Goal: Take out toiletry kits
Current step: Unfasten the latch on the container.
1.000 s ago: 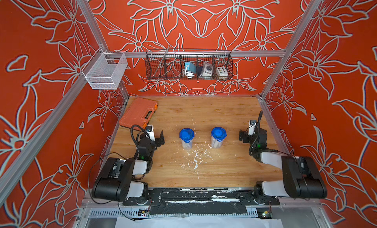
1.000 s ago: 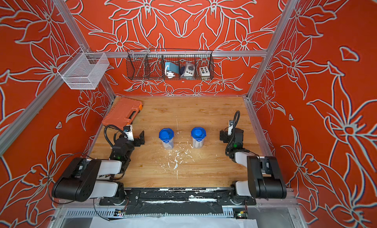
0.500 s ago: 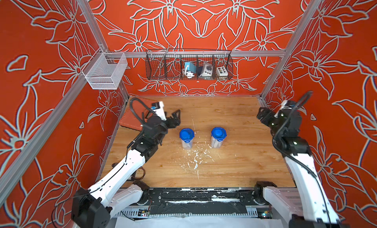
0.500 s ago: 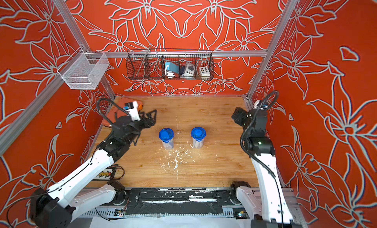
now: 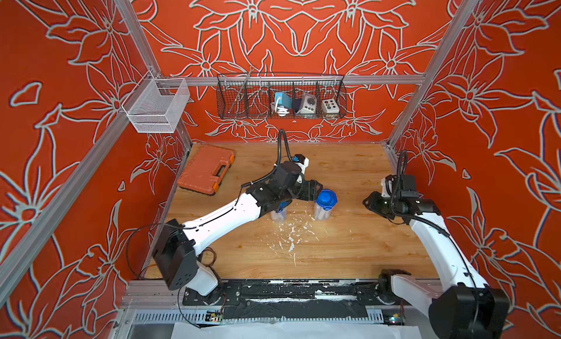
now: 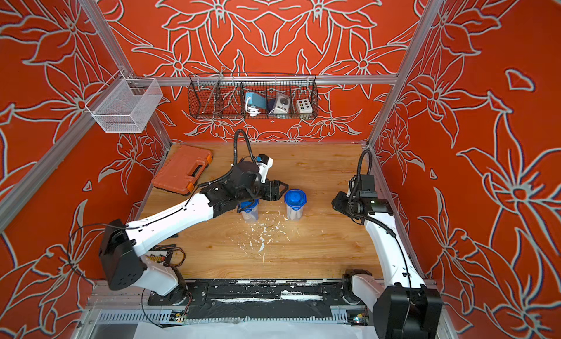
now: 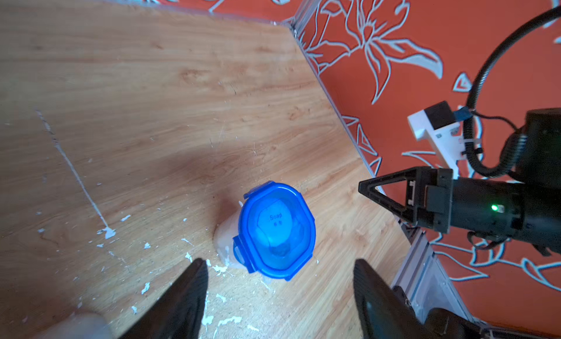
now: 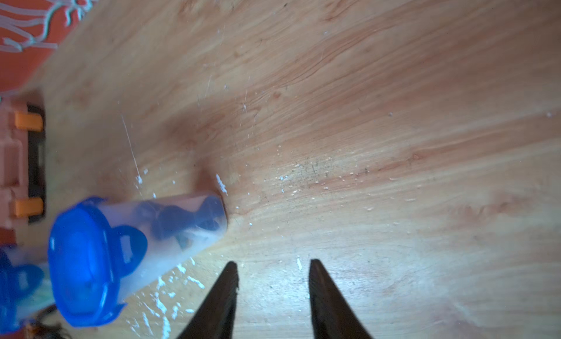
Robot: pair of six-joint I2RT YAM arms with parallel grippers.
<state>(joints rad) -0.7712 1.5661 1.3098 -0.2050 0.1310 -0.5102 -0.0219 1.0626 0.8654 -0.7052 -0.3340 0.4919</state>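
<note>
Two blue-lidded jars [image 5: 325, 202] stand upright on the worktop [image 5: 334, 255], toiletry kits [image 8: 188, 222] seemingly inside. Left tool [image 6: 282, 191], half-open, empty, hovers at one jar's 9 o'clock, closest; right tool [image 6: 335, 202], part-open, empty, sits well apart at 3 o'clock.

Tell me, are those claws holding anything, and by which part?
Nothing is held. The left gripper is open near a blue-lidded jar, not gripping it; the right gripper is open over the wooden table.
</note>
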